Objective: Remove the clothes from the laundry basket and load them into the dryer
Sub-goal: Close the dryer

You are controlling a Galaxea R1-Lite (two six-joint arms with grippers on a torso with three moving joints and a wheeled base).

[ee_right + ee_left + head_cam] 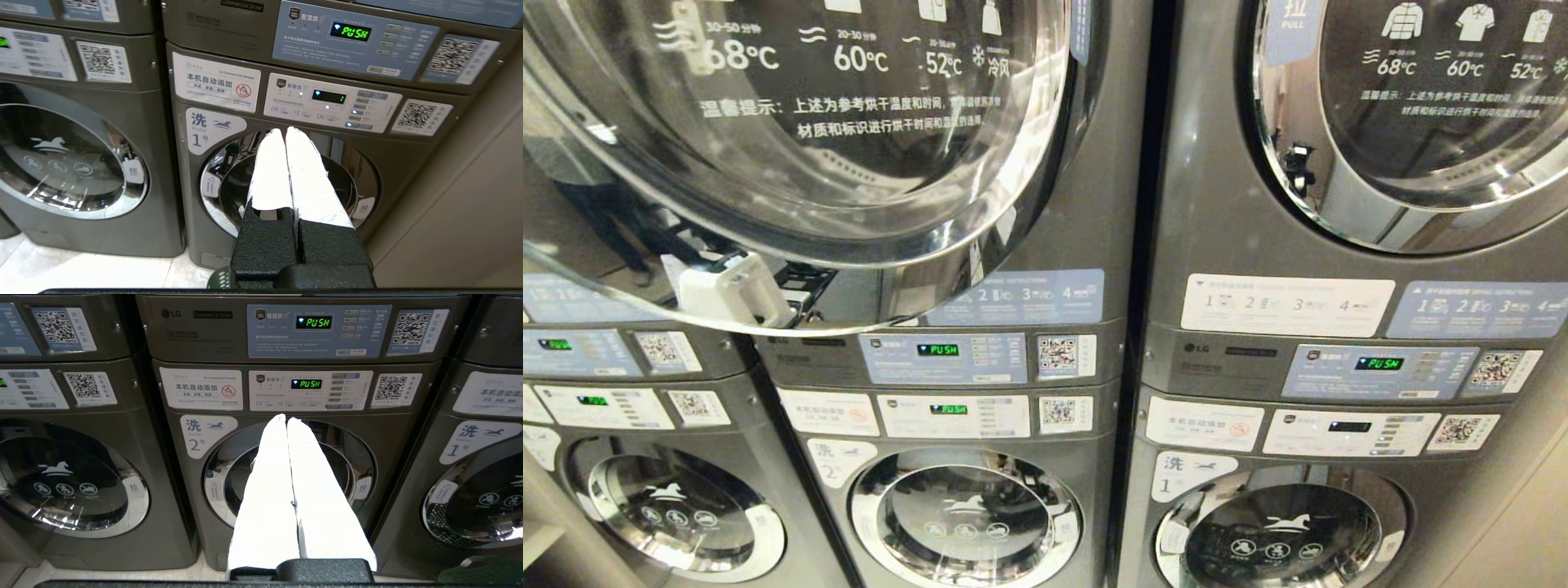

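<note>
In the head view, a dryer door (792,155) of clear glass is standing swung open across the upper left of the frame, its rim reaching down to the control panels. My own white body is reflected in the shiny rim at its lower edge, left of centre. To the right, in the upper right of the frame, a second dryer door (1421,114) is sitting closed, with a blue pull label at its top left. Below the dryers, three washer doors are lining the bottom of the frame, and green PUSH displays (938,349) are glowing on the middle panels. Neither arm is showing in this view.

In the left wrist view, the left gripper (286,418) is pointing at the centre of the frame, toward the door of washer number 2 (286,473), its white fingers (269,490) pressing together along their full length with nothing between them.

In the right wrist view, the right gripper (284,131) is pointing at the door of washer number 1 (286,183), its white fingers (308,179) also pressing together and holding nothing. A green basket rim (218,279) is peeking in at the bottom edge, just left of the gripper body; whether clothes are lying in it cannot be told.
</note>
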